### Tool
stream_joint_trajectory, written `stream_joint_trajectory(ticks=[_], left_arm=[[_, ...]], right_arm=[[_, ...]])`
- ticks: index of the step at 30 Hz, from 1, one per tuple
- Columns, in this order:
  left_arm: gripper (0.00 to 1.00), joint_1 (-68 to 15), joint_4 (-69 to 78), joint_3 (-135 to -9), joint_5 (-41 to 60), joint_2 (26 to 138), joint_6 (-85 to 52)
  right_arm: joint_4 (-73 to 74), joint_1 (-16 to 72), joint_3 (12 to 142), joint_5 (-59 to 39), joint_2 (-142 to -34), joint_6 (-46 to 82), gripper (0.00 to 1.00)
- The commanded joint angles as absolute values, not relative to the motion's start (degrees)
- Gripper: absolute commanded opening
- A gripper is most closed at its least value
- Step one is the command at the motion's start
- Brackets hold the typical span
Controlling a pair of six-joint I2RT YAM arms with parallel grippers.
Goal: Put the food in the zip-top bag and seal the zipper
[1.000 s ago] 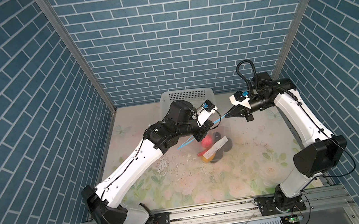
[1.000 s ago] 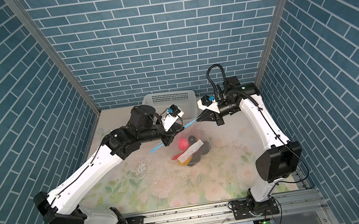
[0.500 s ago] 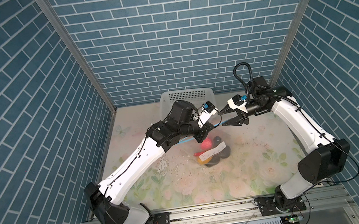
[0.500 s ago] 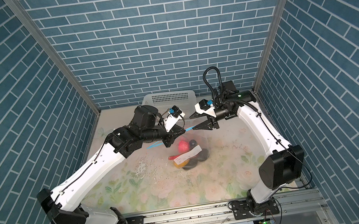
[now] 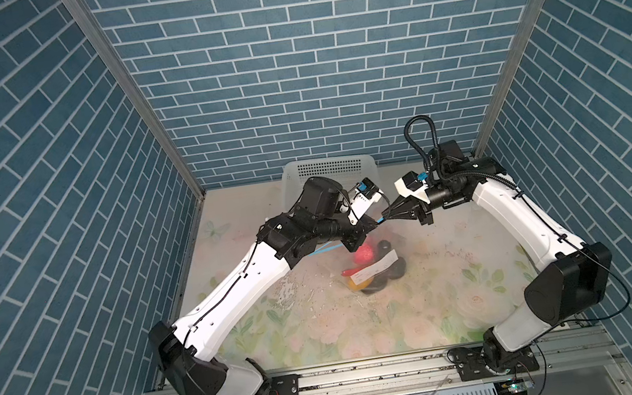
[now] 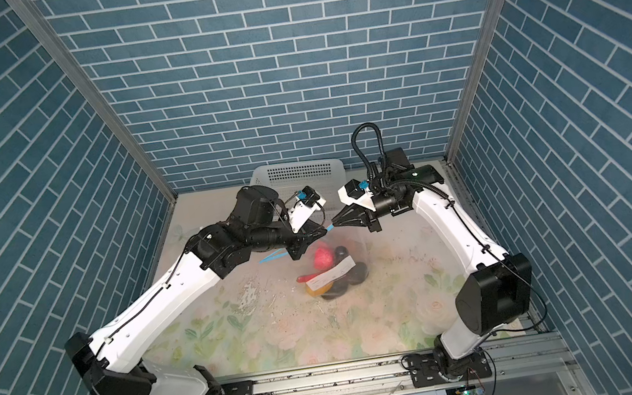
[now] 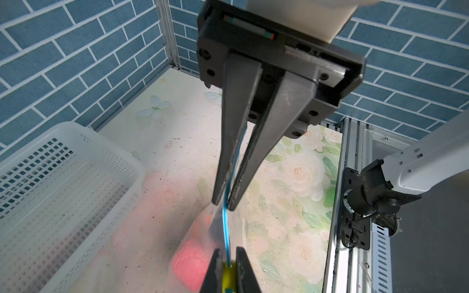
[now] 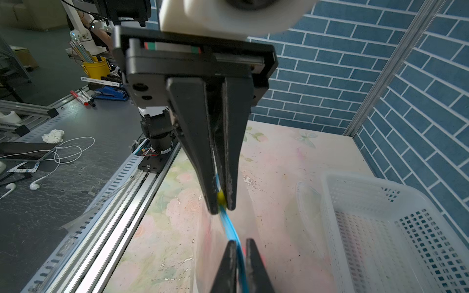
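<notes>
**Both claws pinch the bag's top edge, ready to seal it.**

The food (image 5: 363, 254) looks packed: red, yellow and black pieces lie inside the clear bag (image 5: 393, 240). The bag hangs in front of the basket (image 5: 326, 165), with its bottom on the tabletop (image 5: 325, 331). Just in front of the basket the two claws meet almost tip to tip. The left claw (image 7: 224, 203) is narrowed onto the blue zipper (image 7: 225, 228). The right claw (image 8: 220, 205) is clamped on the yellow tab (image 8: 220, 196). Filling seems done and the sealing step is in hand. How much of the strip is already pressed shut cannot be told. Next, the right claw likely needs to slide the tab straight along the strip. Meanwhile the left claw should hold the strip taut, or the tab may slip free.
</notes>
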State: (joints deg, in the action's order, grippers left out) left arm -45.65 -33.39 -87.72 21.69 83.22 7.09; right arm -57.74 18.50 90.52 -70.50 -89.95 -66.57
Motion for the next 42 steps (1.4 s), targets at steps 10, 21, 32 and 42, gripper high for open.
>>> stream_joint_trajectory(ticks=[10, 21, 32, 42], left_arm=[[0.00, -45.3, -34.1, -87.9, 20.7, 82.6, 7.0], [0.00, -45.4, -34.7, -84.9, 18.3, 79.4, 7.0], [0.00, -45.2, -37.6, -83.2, 15.5, 77.1, 7.8], [0.00, -45.3, -40.2, -81.5, 14.4, 75.1, 7.6]], right_arm=[[-57.4, 18.7, 89.0, -69.2, -86.0, -67.4, 0.00], [-57.3, 17.6, 90.0, -67.3, -85.4, -66.2, 0.00], [-58.2, 16.1, 91.6, -66.3, -85.5, -65.9, 0.00], [-58.7, 15.1, 92.4, -64.8, -85.6, -65.5, 0.00]])
